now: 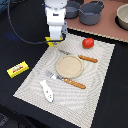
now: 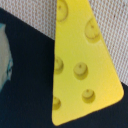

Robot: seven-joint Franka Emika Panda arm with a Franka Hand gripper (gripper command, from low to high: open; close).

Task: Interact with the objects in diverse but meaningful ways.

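Note:
A yellow holed cheese wedge (image 2: 80,65) fills the wrist view, lying half on the woven mat (image 2: 37,15) and half on the black table. In the exterior view the cheese wedge (image 1: 51,42) peeks out directly under my gripper (image 1: 55,38), at the mat's far corner. The fingers are open. A red tomato (image 1: 88,42) sits on the mat toward the exterior view's right. The flat yellow box (image 1: 18,69) lies on the black table, and the white fish piece (image 1: 47,90) on the mat's near corner. A grey two-handled pot (image 1: 91,13) stands at the back.
A tan round plate (image 1: 69,65) sits mid-mat between a wooden-handled knife (image 1: 85,58) and fork (image 1: 69,80). A second dark pot (image 1: 73,8) and a pale bowl (image 1: 123,17) stand on the brown board at the back. A black cable loops beside the arm.

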